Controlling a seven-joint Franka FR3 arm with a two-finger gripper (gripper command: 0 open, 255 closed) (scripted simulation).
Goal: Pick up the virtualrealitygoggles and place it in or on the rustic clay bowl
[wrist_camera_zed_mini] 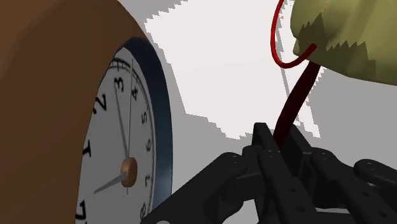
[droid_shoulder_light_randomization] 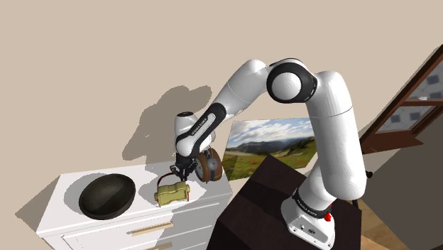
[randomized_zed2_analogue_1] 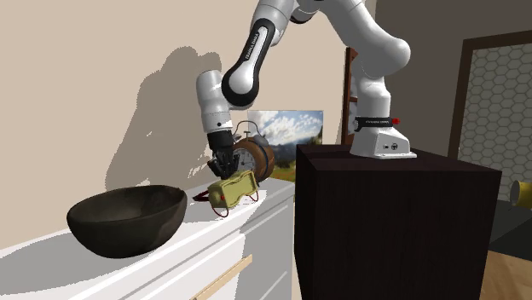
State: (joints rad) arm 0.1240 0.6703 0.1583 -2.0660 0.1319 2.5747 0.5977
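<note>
a white drawer-fronted worktop [droid_shoulder_light_randomization: 67,186] stands against a plain beige wall, with a dark, rough round bowl [droid_shoulder_light_randomization: 107,196] at the shoulder view's left and the olive-green virtual reality goggles [droid_shoulder_light_randomization: 172,192] just right of it. the black jaws pinch the goggles' dark red strap [wrist_camera_zed_mini: 294,108], probably because the bulky body offers no narrow hold. a brown round clock [droid_shoulder_light_randomization: 209,165] crowds in from the right, so the carry looks safest going leftward.

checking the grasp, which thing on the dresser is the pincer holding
The olive goggles: the pincer is shut on their dark red strap, not the clock or bowl.
</note>
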